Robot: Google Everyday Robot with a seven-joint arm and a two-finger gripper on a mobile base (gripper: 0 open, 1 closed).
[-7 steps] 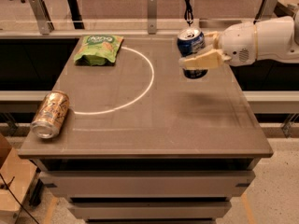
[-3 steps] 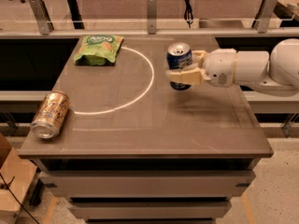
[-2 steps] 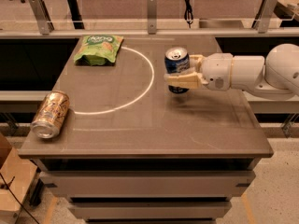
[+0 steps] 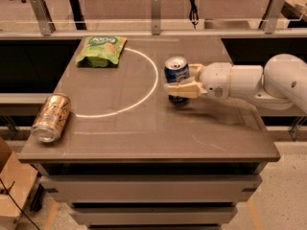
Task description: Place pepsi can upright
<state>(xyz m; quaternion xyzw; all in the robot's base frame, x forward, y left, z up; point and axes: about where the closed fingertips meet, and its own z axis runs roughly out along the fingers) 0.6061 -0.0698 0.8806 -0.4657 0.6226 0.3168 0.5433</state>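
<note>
Right of the middle of the tabletop (image 4: 144,138), nearer the far edge than the near one: the pepsi can (image 4: 176,74), upright, silver top up, just outside the white arc (image 4: 154,80) painted on the surface. No longer pinched by the gripper (image 4: 181,79), with the tan fingers (image 4: 184,88) opening around the blue wall, one across the near side, the other behind on the far-right side. Cannot tell whether set down on the surface or just above it; only a dark shadow under the base.

Reaching in over the right edge: the white arm (image 4: 240,83), low and roughly level, taking up the strip between the can and that edge.

Open room along the whole near edge, a wide bare band from near-left corner to near-right corner. Bare too inside the arc, left of the can, and in the narrower stretch between the can and the far edge.

By the far-left corner, lying flat: a green chip bag (image 4: 100,49), just beside the arc's far end, well apart from the can. At the left edge, toward the near-left corner, lying on its side: a gold can (image 4: 52,117), also well apart. Beyond the far edge, a rail with metal posts (image 4: 156,13).
</note>
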